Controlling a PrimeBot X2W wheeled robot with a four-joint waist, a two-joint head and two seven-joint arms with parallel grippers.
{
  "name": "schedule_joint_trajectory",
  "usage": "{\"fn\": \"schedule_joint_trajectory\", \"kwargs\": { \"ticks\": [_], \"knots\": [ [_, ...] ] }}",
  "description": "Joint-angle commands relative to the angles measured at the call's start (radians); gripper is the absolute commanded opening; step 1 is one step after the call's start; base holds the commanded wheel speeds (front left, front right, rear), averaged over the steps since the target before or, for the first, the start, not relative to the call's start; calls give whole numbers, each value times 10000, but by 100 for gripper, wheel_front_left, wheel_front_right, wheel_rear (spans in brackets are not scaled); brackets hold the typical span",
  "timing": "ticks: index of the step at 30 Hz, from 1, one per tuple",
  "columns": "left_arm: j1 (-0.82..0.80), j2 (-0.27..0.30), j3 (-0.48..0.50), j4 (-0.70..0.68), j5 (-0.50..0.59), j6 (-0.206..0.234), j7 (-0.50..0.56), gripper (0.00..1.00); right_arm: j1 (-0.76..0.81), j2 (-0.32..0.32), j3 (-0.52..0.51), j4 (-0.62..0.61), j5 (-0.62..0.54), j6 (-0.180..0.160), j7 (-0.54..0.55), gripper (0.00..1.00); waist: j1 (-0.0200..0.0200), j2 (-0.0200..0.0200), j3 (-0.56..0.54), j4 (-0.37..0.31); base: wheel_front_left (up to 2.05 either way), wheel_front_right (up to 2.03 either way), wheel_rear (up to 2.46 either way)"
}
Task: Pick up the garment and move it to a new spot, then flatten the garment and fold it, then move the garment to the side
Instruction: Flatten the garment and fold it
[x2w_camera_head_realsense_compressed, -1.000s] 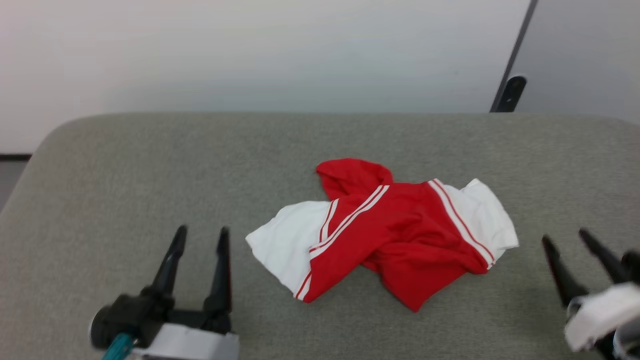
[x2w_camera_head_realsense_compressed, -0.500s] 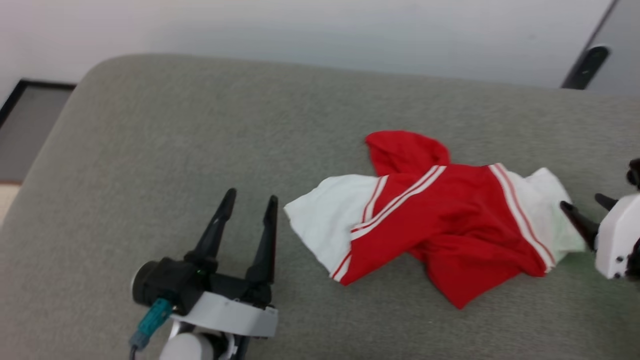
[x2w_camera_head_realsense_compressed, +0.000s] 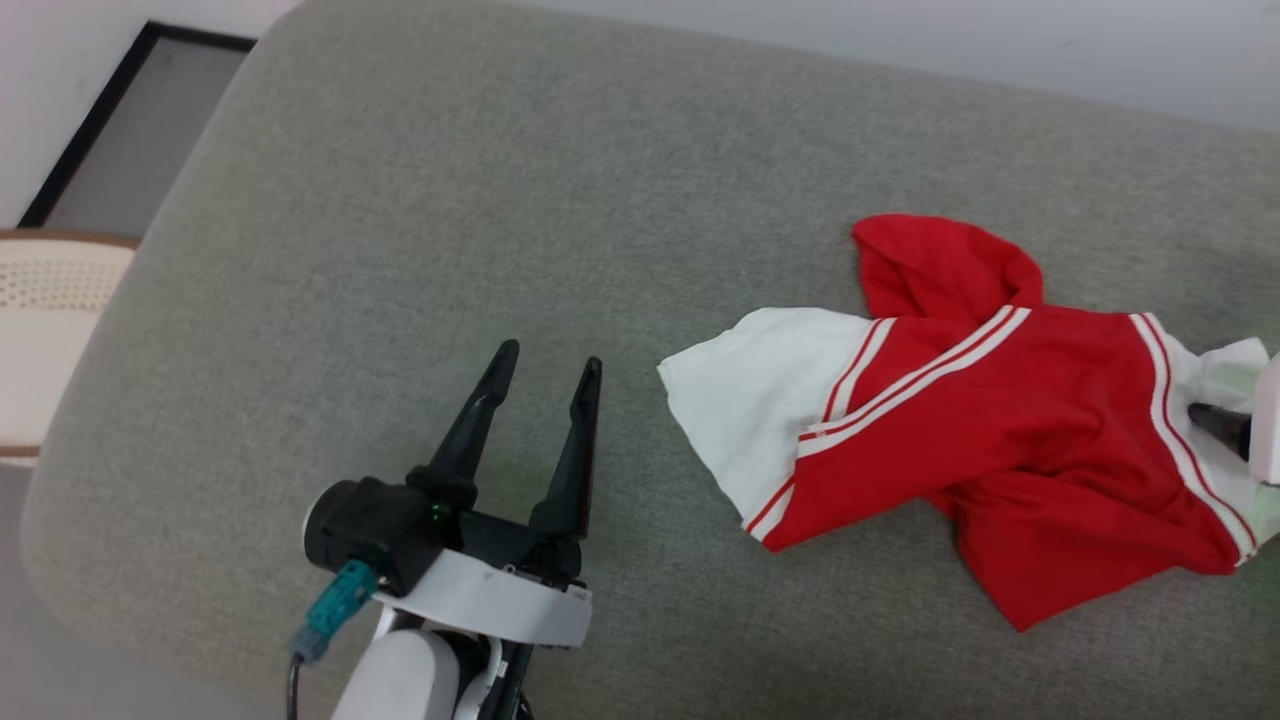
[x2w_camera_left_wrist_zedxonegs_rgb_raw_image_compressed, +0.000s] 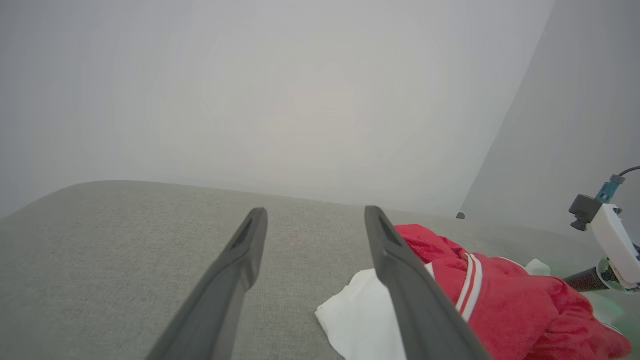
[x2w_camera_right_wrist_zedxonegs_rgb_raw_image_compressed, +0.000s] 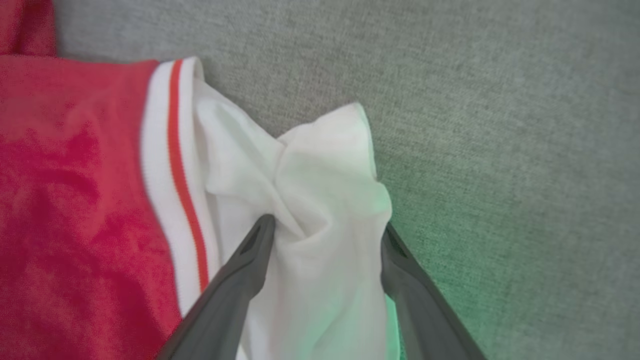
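Head view: the crumpled red jersey-style shirt with white sleeves lay at the right of the grey fabric cushion; the left gripper was to its left, apart from it, spread wide and empty.
Left wrist view: the shirt's near white sleeve showed behind the right finger, partly in the gap between the spread fingers.
Right wrist view: the right gripper was spread wide, straddling the bunched far-right sleeve.

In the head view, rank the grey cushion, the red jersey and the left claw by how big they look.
1. Grey cushion, largest.
2. Red jersey.
3. Left claw, smallest, though it is nearer the camera.
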Motion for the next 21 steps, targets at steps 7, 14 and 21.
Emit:
{"fn": "schedule_joint_trajectory", "kwargs": {
  "ticks": [7,14,21],
  "knots": [
    [-60,-21,190,74,-157,-25,-3,100,65,486,286,699,-242,1,65,0,0,0,177,142,0,0,0],
    [191,-19,491,65,-52,-25,-3,100,495,40,155,45,157,-1,-382,0,0,0,-240,-261,0,0,0],
    [413,-16,685,22,43,-25,-3,100,1602,-336,-271,-469,564,-10,-570,0,0,0,-587,-838,0,0,0]
  ]
}}
